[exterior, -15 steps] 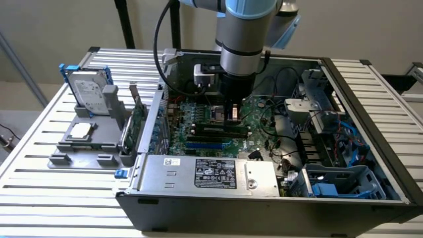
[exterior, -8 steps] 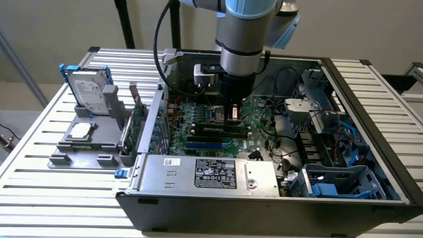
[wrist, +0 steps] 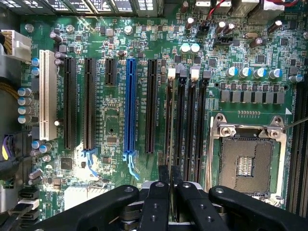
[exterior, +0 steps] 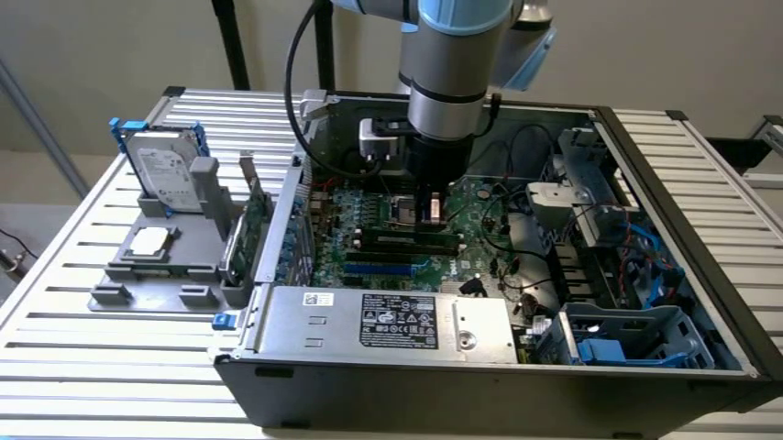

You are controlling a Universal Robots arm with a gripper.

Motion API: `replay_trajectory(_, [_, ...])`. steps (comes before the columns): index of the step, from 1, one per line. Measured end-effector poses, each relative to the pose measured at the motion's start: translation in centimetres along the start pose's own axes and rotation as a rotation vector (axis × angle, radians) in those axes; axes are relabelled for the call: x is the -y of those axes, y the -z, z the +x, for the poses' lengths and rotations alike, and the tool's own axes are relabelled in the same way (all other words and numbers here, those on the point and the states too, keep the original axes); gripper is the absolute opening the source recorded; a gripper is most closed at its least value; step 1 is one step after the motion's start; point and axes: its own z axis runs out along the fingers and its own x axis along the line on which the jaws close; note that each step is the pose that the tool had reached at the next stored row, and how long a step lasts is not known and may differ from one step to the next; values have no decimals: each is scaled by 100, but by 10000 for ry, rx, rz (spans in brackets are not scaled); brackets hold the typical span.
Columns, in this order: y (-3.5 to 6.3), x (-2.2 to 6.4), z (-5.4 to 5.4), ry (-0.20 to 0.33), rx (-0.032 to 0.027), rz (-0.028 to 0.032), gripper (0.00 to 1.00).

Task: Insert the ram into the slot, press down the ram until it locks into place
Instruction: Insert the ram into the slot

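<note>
My gripper point(wrist: 169, 185) reaches down into the open computer case point(exterior: 490, 367), just above the green motherboard point(wrist: 110, 127). Its black fingers point(wrist: 156, 202) are shut on the ram point(wrist: 169, 125), which I see edge-on as a thin strip. The strip lies along the slot point(wrist: 171, 73) with the white end latch, the one of the parallel black memory slots nearest the blue slot. How deep the ram sits in it I cannot tell. In the exterior view the gripper point(exterior: 428, 218) stands upright over the memory slots point(exterior: 404, 241).
Beside the memory slots are the square metal processor socket point(wrist: 245, 163) and the blue slot point(wrist: 129, 103). A silver power supply point(exterior: 380, 321) fills the case front and cables point(exterior: 526, 266) crowd the exterior view's right. Outside the case, a hard drive point(exterior: 165, 174) and an expansion card point(exterior: 251, 229) stand on a grey fixture.
</note>
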Motion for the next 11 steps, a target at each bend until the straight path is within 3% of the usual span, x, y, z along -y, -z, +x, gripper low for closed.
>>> replay_trajectory(11, [-17,-7,-1,0,-32,26,13])
